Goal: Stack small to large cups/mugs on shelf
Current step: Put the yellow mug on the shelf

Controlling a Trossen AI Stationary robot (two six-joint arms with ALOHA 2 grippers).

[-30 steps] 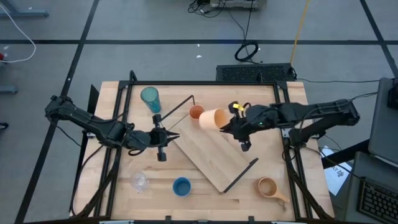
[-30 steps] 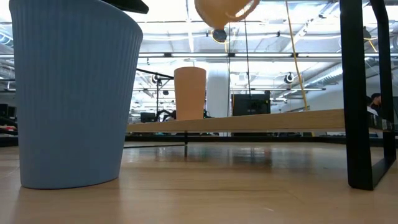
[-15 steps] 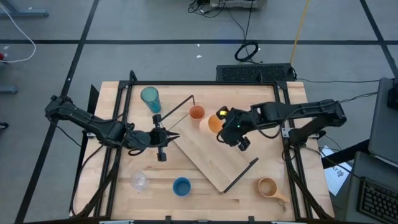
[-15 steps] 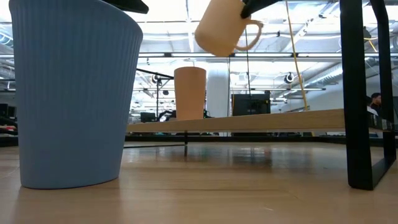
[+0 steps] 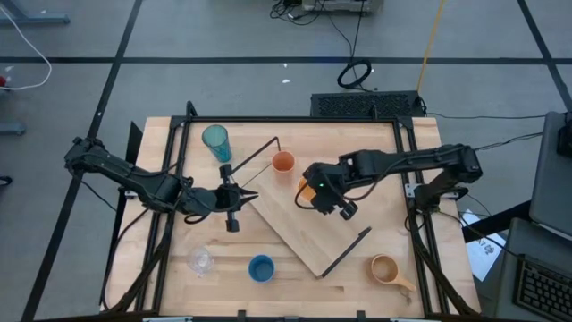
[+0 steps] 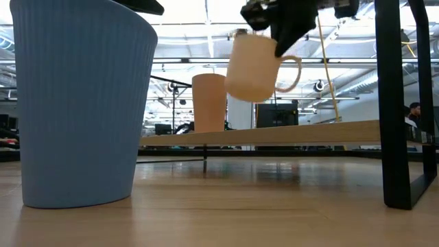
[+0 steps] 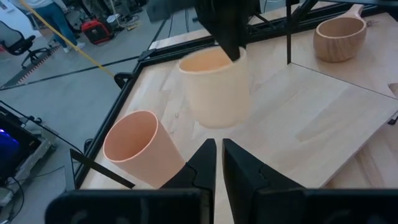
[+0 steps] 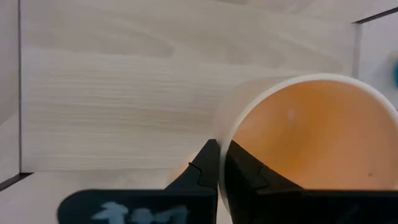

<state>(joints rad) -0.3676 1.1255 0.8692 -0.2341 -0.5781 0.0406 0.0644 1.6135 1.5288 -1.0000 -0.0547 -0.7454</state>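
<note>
Orange handled mug (image 6: 255, 67): rigid, seemingly light; hung above light-wood shelf (image 5: 308, 228), beside small orange cup (image 5: 282, 162). Right gripper (image 8: 218, 163) pinched its rim, a sound hold. Left gripper (image 7: 218, 163) nearly closed, empty.

An orange handled mug (image 6: 255, 67) is held in the air above the shelf (image 6: 274, 133) by the right gripper (image 6: 278, 22). A small orange cup (image 6: 209, 102) is stood on the shelf. A blue cup (image 6: 82, 103) is seen close by.
</note>
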